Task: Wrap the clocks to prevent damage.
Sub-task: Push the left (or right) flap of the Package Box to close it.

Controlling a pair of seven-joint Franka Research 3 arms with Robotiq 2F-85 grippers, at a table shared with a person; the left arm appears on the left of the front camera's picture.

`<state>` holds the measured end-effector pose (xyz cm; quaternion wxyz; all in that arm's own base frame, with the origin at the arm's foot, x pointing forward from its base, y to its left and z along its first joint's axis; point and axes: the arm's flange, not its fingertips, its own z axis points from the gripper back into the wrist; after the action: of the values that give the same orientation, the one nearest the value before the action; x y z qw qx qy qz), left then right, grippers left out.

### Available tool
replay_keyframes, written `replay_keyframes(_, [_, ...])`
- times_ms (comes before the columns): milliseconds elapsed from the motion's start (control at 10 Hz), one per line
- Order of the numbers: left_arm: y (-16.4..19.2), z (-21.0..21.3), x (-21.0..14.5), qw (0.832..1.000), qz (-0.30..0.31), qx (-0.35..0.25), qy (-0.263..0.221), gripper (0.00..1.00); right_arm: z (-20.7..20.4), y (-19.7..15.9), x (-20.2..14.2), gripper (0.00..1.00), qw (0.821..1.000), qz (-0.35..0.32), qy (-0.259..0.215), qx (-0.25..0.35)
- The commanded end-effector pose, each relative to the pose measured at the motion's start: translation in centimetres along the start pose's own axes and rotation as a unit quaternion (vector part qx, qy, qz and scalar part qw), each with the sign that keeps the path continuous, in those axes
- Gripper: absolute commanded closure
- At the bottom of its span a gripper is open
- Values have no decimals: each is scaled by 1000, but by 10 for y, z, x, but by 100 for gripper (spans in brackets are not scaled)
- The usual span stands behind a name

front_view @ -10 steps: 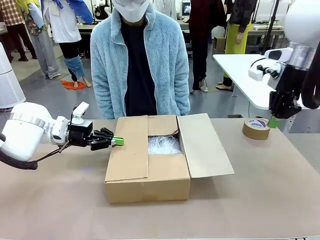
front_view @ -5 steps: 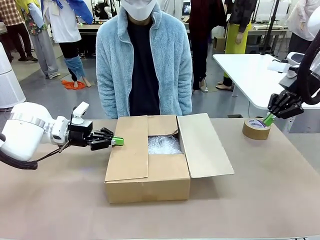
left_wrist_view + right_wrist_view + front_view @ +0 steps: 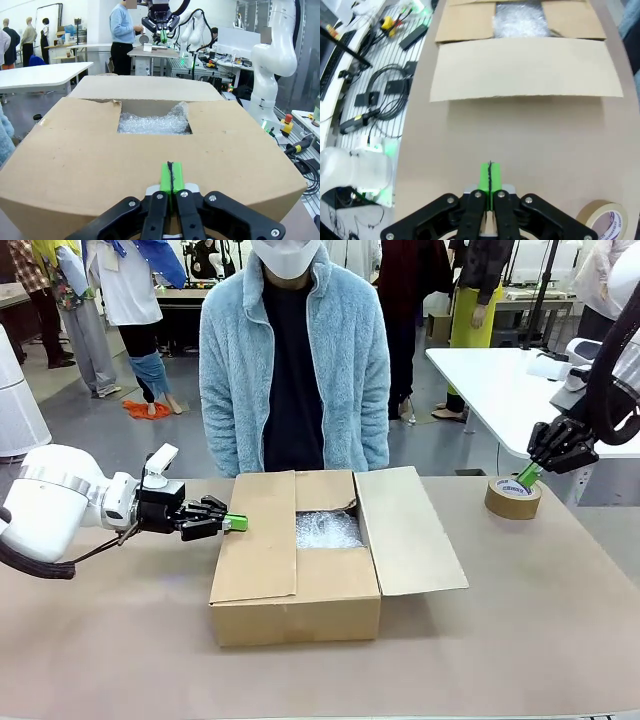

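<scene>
A cardboard box (image 3: 295, 585) sits mid-table with bubble wrap (image 3: 328, 530) showing through the gap between its flaps. No clocks are in view. My left gripper (image 3: 236, 523) is shut, its green pads pressed together at the edge of the box's left flap (image 3: 75, 155). The left wrist view shows that gripper (image 3: 171, 177) just over the flap, looking at the bubble wrap (image 3: 154, 122). My right gripper (image 3: 527, 477) is shut and slanted, its tip high above the table, off to the side of a roll of tape (image 3: 512, 498). In the right wrist view the right gripper (image 3: 490, 176) holds nothing.
The box's right flap (image 3: 408, 530) lies spread open toward the tape. A person in a light blue fleece (image 3: 295, 360) stands at the far edge behind the box. The tape roll (image 3: 602, 220) lies near the table's right edge. A white table (image 3: 500, 390) stands behind.
My right arm has swung from hanging upright to a slant, its tip staying high above the table. The person has shifted slightly right. The left arm has not moved.
</scene>
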<state>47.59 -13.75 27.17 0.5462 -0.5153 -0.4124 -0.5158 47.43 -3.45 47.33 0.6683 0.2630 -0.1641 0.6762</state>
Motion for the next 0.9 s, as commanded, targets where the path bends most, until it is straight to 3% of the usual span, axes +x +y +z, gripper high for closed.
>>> replay_keyframes(0, [0,-1,-3,1000,2,2,3,100,-26,18,-15,99,993,-6,-79,-87])
replay_keyframes(200, [0,-1,-3,1000,2,2,3,100,-53,27,-30,99,987,-20,-131,-94])
replay_keyframes(400, [0,-1,-3,1000,2,2,3,100,-66,10,-47,99,982,-31,-176,-66])
replay_keyframes(800, [0,-1,-3,1000,2,2,3,100,-105,-24,-67,99,982,-37,-168,-75])
